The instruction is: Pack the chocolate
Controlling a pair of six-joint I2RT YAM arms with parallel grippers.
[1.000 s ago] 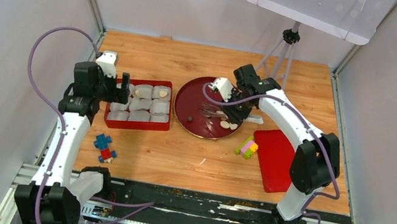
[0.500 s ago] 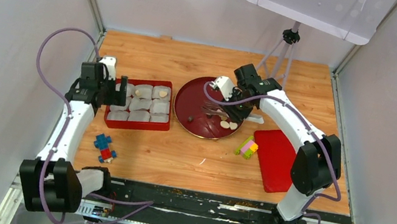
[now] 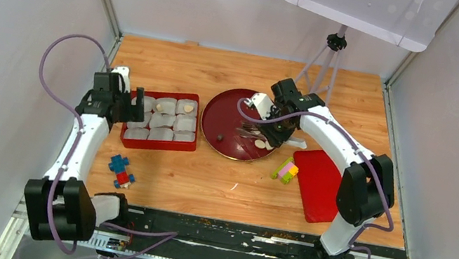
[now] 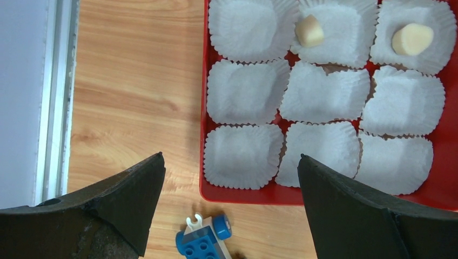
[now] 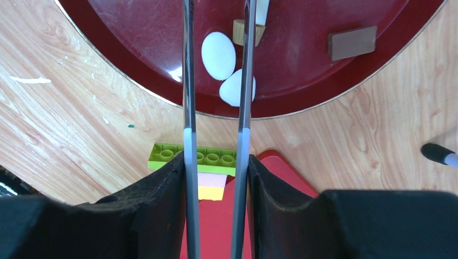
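The left gripper (image 4: 231, 157) is wide apart over the red box (image 4: 243, 195). The right gripper (image 5: 216, 162) squeezes metal tongs (image 5: 187, 81) near the white chocolate (image 5: 218, 54).

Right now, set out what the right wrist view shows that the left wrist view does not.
Right wrist only: the dark red plate with two white oval chocolates and brown pieces, the tweezers gripped in the right tool, and a green block.
Left wrist only: the red tray of white paper cups, two holding cream chocolates, a blue block, and the open left tool.
Both: the wooden table, pale chocolate and a toy block, though different ones.
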